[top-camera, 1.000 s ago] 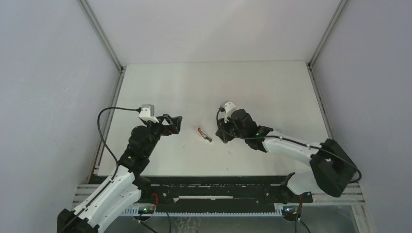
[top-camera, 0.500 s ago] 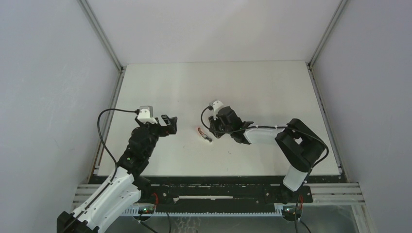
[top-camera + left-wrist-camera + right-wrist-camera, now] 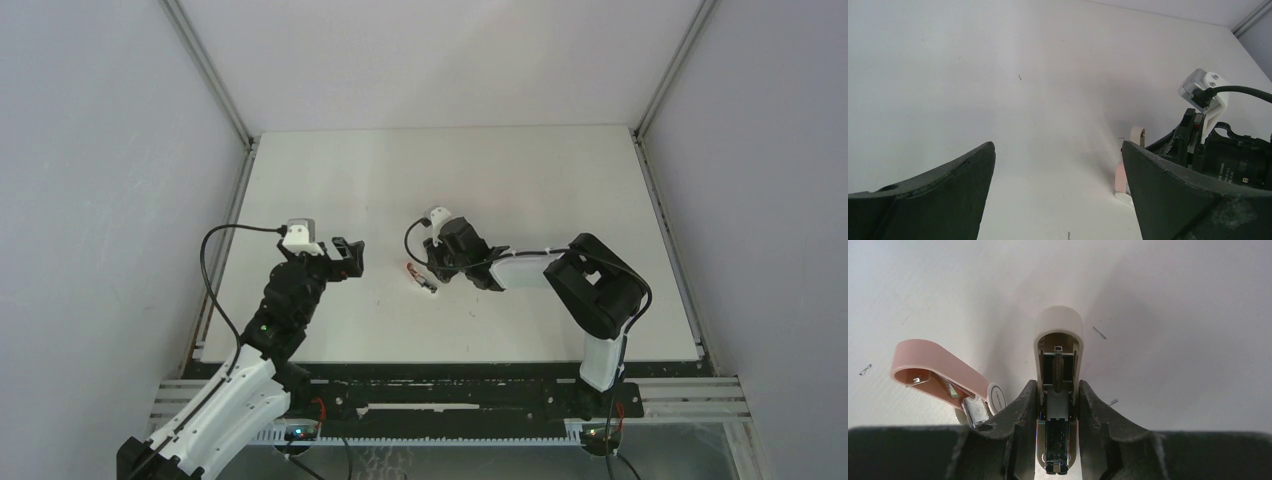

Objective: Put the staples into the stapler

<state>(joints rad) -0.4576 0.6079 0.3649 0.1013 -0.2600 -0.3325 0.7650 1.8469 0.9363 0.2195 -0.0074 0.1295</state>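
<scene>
- Two fingers of the right gripper [image 3: 1056,390] flank the stapler [image 3: 1058,325] at its open channel [image 3: 1056,370]. As I judge it, the step in hand is setting the stapler down on the surface and letting it go.
- To do this well, squeeze the side walls only lightly, since too hard a pinch could narrow the channel and jam the strip.
- Set the body flat on the surface [image 3: 1173,315], nose pointing away, so the strip can drop in straight.
- Leave the other, pink stapler on the left, where it lies now, clear of the channel.
- A silvery piece sits low in the channel between the fingers. I cannot tell whether it is the staples or the pusher. No loose block of staples shows in any view.
- Right gripper: nearly closed, pinching the stapler by its channel walls, one finger touching each side.
- Left gripper [image 3: 1058,147]: spread wide, holding and touching nothing. It hovers above the surface, with the stapler beyond it to its right.
- From above, the stapler lies near the middle of the surface between the two grippers. It is at the tip of the right one and well apart from the left.
</scene>
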